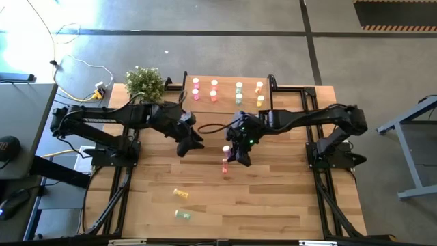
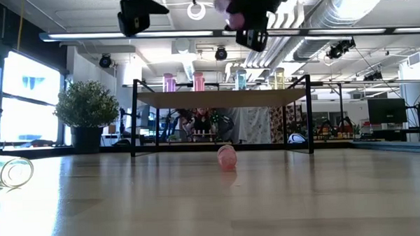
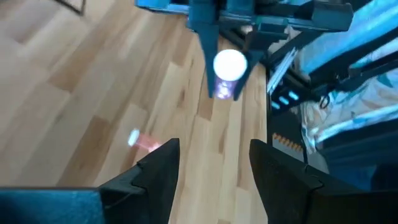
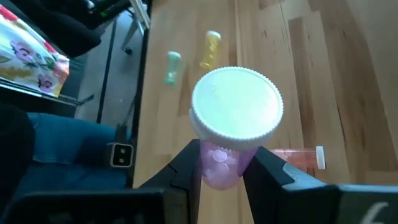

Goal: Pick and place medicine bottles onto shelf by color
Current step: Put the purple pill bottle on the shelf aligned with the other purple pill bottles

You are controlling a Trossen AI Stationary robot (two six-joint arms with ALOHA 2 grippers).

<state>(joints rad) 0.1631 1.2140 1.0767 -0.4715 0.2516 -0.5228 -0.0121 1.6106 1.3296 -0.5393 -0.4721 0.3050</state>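
Right gripper: the right gripper (image 1: 235,152) hangs above the middle of the table; its fingers are clamped on a pink bottle (image 4: 225,163) with a wide white cap — held off the wood, cap towards the wrist camera; in the low view it shows up high, well above the tabletop.
Left gripper: the left gripper (image 1: 192,140) hovers just beside it, to the left of table centre; its two dark fingers (image 3: 160,168) stand parted with nothing between them.
Shelf: the shelf (image 1: 225,83) sits at the far edge of the table; bottles stand on it in colour groups — pink, red-orange, pale green, yellow, left to right.
Loose bottles: a red-orange bottle (image 1: 224,167) lies on its side on the table just below the right gripper; a yellow bottle (image 1: 181,194) and a pale green bottle (image 1: 183,214) lie nearer the front edge, left of centre, close to each other.
Plant: a potted plant (image 1: 145,83) stands at the far left corner, beside the shelf.
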